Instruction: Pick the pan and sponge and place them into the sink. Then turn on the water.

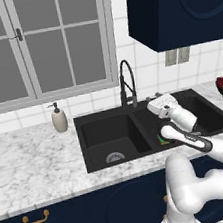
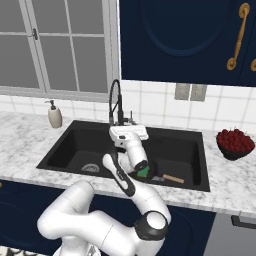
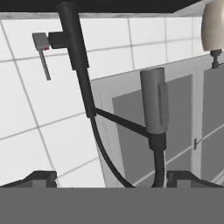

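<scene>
Hand view has the claw (image 3: 112,177) wide open and empty, facing the faucet (image 3: 76,57) and its small lever (image 3: 42,48). Risk — the fingers slide past that thin lever, or knock the spray head (image 3: 154,103), leaving the water off over the pan (image 2: 159,175) and sponge (image 2: 144,172) in the sink (image 2: 192,150).

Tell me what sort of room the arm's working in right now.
A rendered home kitchen, by the look of it: a black double sink with a spring-neck faucet set in a marble counter, navy cabinets above, and a window behind the sink.
</scene>
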